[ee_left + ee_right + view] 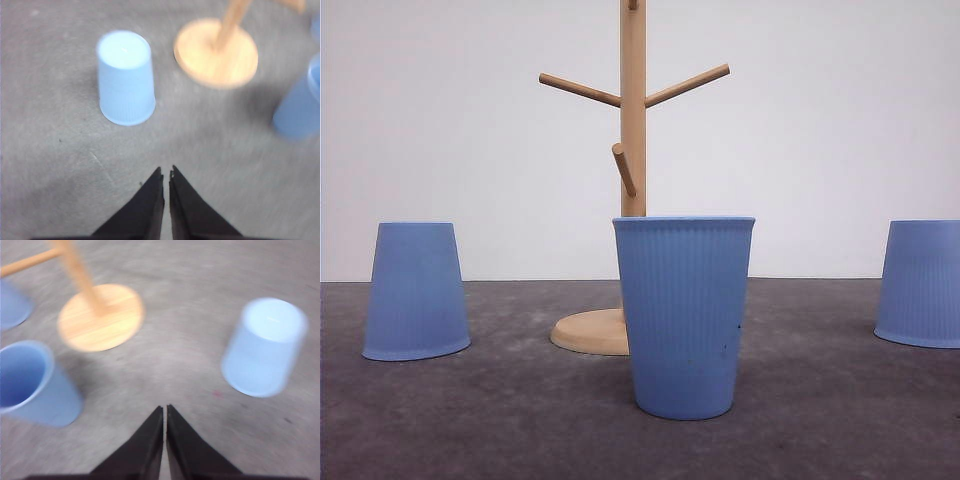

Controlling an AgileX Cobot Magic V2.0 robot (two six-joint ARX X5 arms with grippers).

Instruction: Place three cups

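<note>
Cups, 3 of them and all light blue and ribbed, stand on the grey desk (520, 420) around a wooden mug tree (633, 120). The middle cup (684, 315) is upright, mouth up, just in front of the tree's round base. The left cup (416, 291) and right cup (921, 283) are upside down, well apart to either side; the right one is cut off by the front view's edge. Only the wrist views show the arms' ends: the left tool (166, 172) has its black fingers together, empty, above the desk near the inverted left cup, and the right tool (164, 409) is likewise together and empty. Both wrist views are blurred. A plain pale wall (820, 150) stands behind.
</note>
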